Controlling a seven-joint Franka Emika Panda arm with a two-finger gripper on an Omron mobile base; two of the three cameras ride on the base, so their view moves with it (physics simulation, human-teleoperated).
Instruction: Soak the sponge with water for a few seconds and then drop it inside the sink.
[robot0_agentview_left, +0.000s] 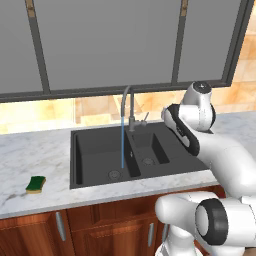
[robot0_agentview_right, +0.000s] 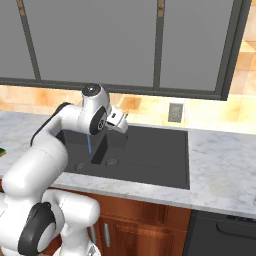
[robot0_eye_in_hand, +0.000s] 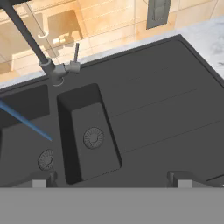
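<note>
Water (robot0_agentview_left: 123, 145) runs from the faucet (robot0_agentview_left: 126, 102) into the left basin of the dark sink (robot0_agentview_left: 100, 137) set in the marble table (robot0_agentview_left: 35, 150). The sponge (robot0_agentview_left: 36, 184) lies well to the sink's left, near the table's front edge, with bare marble around it. The fingers (robot0_eye_in_hand: 111, 178) hang spread wide and empty above the sink's smaller basin.
</note>
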